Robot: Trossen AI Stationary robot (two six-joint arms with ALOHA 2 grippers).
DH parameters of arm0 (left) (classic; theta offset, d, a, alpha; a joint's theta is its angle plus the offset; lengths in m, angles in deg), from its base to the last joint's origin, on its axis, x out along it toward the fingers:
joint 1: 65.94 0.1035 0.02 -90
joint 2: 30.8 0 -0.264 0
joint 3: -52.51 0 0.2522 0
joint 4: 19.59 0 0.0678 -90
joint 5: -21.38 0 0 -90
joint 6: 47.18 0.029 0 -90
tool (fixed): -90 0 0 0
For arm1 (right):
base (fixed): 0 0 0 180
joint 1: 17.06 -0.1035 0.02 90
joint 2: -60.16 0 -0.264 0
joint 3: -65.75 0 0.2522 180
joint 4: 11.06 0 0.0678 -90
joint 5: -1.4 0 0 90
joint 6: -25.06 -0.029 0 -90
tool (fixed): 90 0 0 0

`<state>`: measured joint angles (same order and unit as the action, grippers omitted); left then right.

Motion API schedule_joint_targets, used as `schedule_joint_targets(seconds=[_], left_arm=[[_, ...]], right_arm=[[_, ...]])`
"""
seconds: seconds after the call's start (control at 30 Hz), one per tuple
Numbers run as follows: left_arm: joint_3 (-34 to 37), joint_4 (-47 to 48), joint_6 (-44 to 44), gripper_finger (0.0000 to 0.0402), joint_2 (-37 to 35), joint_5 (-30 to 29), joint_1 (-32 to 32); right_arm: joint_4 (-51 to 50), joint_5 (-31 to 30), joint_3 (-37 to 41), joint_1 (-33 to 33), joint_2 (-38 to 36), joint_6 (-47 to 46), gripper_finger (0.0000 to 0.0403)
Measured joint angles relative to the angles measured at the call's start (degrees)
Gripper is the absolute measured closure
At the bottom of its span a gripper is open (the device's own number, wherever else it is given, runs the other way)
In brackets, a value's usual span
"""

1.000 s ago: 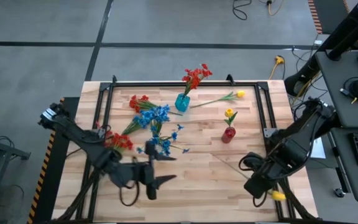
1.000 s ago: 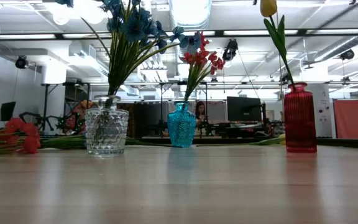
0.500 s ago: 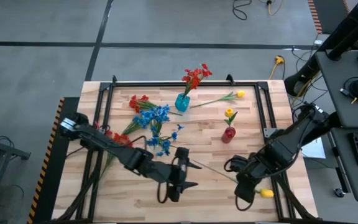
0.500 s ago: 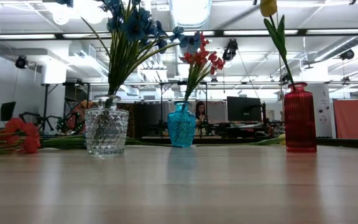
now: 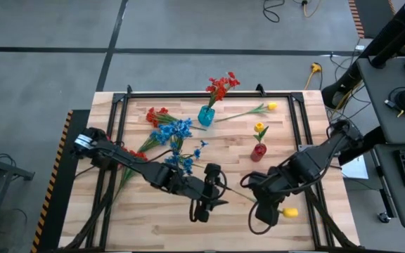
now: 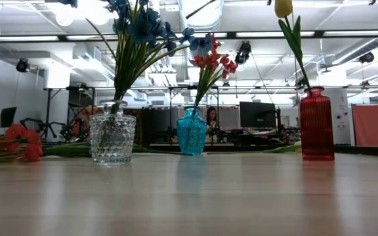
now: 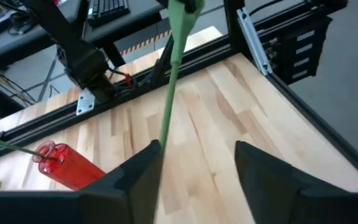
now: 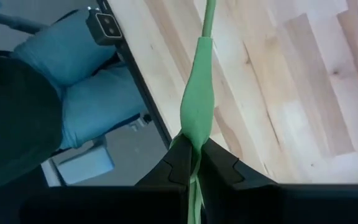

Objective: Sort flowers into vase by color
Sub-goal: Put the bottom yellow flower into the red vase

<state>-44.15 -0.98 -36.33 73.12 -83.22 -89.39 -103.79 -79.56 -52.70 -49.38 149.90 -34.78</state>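
Observation:
My right gripper (image 5: pixel 254 199) is shut on a yellow flower above the near middle of the table. Its yellow head (image 5: pixel 289 211) shows beside the gripper, and its green stalk (image 7: pixel 169 81) reaches toward my left gripper (image 7: pixel 197 165). My left gripper is open, its fingers either side of the stalk's free end, which runs close by one finger. A clear glass vase (image 6: pixel 112 137) holds blue flowers (image 6: pixel 136 29). A teal vase (image 5: pixel 205 115) holds red flowers (image 5: pixel 221 86). A red vase (image 5: pixel 259 151) holds one yellow flower (image 5: pixel 260 128). My left gripper has the stalk's free end (image 7: pixel 161 138) right beside one finger (image 7: pixel 143 171); whether they touch, I cannot tell. My right gripper pinches the stalk at a green leaf (image 8: pixel 195 124) between its two fingers, near the head end. The fingers slant down and lie across the stalk. The flower is lifted clear of the table.
Loose red flowers (image 5: pixel 157 114) (image 5: pixel 133 158) and blue flowers (image 5: pixel 176 130) lie on the left half of the table. Another yellow flower (image 5: pixel 271 106) lies at the far right. A black frame (image 5: pixel 209 94) runs around the tabletop. Bare wood lies along the near edge.
My left gripper has swung toward the table's right, up to the stalk's free end. My right gripper has carried the yellow flower toward the table's left and a little away from the near edge, turning the stalk so it points at my left gripper.

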Motion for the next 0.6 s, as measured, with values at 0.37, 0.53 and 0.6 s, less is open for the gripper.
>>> schedule_joint_targets(seconds=[0.37, 0.53, 0.6], left_arm=[[0.0, -0.2, -1.3, 0.0324, 0.0, 0.1, 0.1], [0.0, 0.0, -1.0, 0.0324, -0.1, 0.1, 0.1], [0.0, 0.4, -0.9, 0.0326, -0.1, 0.1, 0.0]], right_arm=[[-6.1, 1.9, -11.3, 0.0, 7.4, 4.3, 0.0390], [-6.2, 1.9, -13.6, 0.1, 8.9, 5.9, 0.0390], [-6.3, 1.9, -13.8, 0.2, 8.9, 6.0, 0.0390]])
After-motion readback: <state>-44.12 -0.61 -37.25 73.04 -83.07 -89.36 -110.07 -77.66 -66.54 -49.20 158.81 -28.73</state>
